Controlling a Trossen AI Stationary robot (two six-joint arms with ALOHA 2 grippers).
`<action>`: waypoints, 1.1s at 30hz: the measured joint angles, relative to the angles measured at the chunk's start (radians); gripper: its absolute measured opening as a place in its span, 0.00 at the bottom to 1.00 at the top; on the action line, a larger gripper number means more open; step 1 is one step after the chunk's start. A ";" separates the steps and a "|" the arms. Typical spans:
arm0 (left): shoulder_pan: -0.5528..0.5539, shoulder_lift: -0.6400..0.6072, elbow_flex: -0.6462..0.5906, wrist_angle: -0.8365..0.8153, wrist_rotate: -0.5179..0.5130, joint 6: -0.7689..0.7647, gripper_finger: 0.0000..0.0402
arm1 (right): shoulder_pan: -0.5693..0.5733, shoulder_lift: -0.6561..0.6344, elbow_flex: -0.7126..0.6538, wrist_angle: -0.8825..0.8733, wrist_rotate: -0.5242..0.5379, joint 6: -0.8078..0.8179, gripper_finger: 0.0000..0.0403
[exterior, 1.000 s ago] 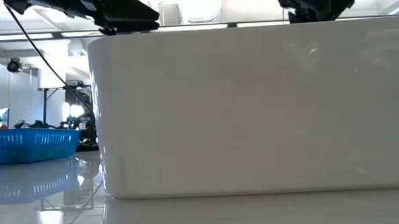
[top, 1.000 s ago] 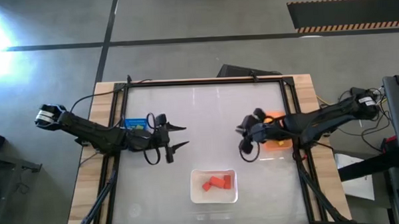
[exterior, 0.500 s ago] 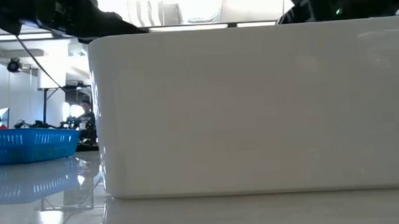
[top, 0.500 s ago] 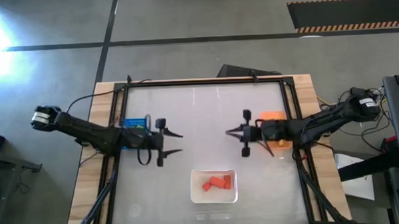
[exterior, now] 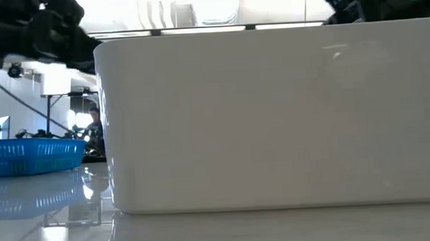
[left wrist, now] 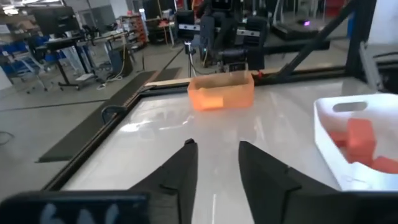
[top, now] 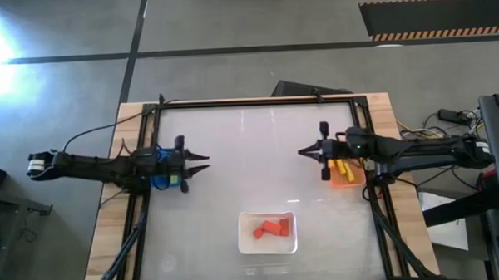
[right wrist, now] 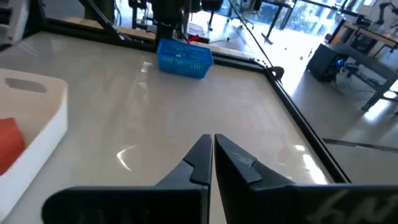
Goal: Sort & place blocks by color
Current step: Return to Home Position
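High view shows both arms stretched low at the two sides of the table, and no block is in any claw. The left gripper hangs over the table just beside the blue bin, with its two fingers clearly apart. The right gripper hangs just beside the orange bin. In the right wrist view its fingers are together, with almost no gap, and nothing is between them.

I judge that the step in hand is the return to the home position, because each arm is near its own bin and carries nothing. The next move calls only for folding each arm away from the middle of the table, with care not to knock the bin under it or beside it.

The orange bin holds yellow blocks; two seem to lie side by side. The left arm lies over the blue bin, and from the right wrist view I see only its wall, so I cannot tell what is inside. The white tray stands at the near edge, between the two arms and well apart from both bins. Some red blocks, about three, lie in it. If these also have a bin, the sorting is not finished.
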 joint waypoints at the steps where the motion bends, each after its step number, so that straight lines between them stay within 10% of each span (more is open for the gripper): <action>1: 0.000 -0.029 -0.020 0.000 0.002 -0.012 0.24 | 0.001 -0.031 -0.007 -0.019 -0.003 0.000 0.02; 33: 0.000 -0.415 -0.209 0.011 -0.003 -0.111 0.11 | 0.000 -0.731 -0.235 -0.206 0.158 -0.082 0.02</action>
